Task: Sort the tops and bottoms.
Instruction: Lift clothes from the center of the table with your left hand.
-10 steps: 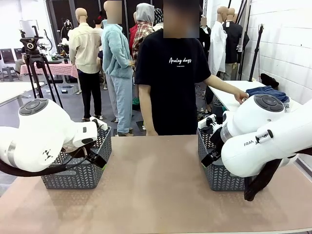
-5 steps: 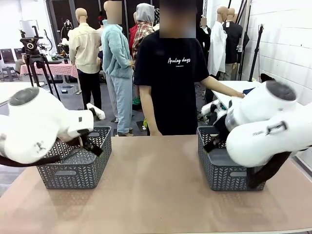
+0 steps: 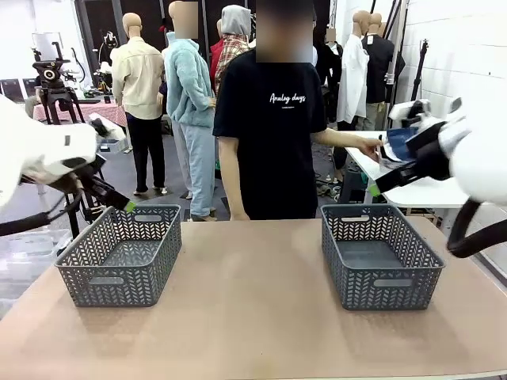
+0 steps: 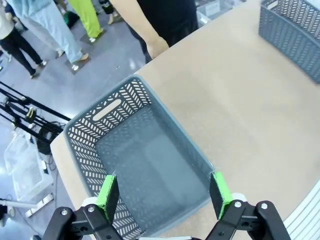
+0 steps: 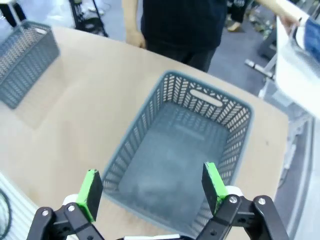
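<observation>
Your left gripper (image 4: pixel 164 187) hangs over the left basket (image 4: pixel 118 107), jaws spread wide and holding nothing. Your right gripper (image 5: pixel 152 186) is just as wide open and bare, above the right basket (image 5: pixel 199 96). The two baskets sit well apart on the tabletop (image 3: pixel 253 317). A blue garment (image 3: pixel 398 143) lies on the white side table (image 3: pixel 432 194) beyond the right basket. The person's hand (image 3: pixel 369 147) is at its edge; you cannot tell whether it touches.
</observation>
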Action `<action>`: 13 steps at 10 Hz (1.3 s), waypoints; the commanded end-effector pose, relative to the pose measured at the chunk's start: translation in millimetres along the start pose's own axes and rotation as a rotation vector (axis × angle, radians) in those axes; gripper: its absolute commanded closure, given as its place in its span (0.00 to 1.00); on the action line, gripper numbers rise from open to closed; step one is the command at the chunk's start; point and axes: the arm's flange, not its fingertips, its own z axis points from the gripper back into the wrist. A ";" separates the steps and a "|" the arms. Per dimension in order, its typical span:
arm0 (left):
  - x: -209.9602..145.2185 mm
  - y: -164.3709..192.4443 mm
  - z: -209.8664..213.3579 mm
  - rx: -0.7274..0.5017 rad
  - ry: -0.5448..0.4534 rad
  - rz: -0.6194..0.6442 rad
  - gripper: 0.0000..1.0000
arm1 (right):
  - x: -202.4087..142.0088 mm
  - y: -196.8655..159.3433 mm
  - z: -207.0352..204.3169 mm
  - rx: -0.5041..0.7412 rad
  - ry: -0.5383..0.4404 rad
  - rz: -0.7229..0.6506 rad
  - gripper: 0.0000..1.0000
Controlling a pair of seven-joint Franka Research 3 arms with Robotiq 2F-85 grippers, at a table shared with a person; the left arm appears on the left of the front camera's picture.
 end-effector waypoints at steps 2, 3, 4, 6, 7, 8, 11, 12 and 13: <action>-58.7 -1.7 20.6 -0.085 -0.015 0.013 0.06 | -82.9 0.9 6.0 0.109 0.016 -0.020 0.00; -59.1 -4.2 18.7 -0.100 -0.005 0.011 0.06 | -82.1 1.6 5.7 0.114 0.026 -0.009 0.00; -57.2 -2.7 12.8 -0.089 0.014 0.025 0.06 | -78.0 -1.2 0.7 0.107 0.032 -0.005 0.00; -15.4 20.7 21.1 -0.071 -0.007 0.022 0.06 | -17.3 -24.8 11.0 0.092 0.028 -0.035 0.00; -15.4 20.7 21.1 -0.071 -0.007 0.022 0.06 | -17.3 -24.8 11.0 0.092 0.028 -0.035 0.00; -15.4 20.7 21.1 -0.071 -0.007 0.022 0.06 | -17.3 -24.8 11.0 0.092 0.028 -0.035 0.00; -15.4 20.7 21.1 -0.071 -0.007 0.022 0.06 | -17.3 -24.8 11.0 0.092 0.028 -0.035 0.00; -15.4 20.7 21.1 -0.071 -0.007 0.022 0.06 | -17.3 -24.8 11.0 0.092 0.028 -0.035 0.00; -15.4 20.7 21.1 -0.071 -0.007 0.022 0.06 | -17.3 -24.8 11.0 0.092 0.028 -0.035 0.00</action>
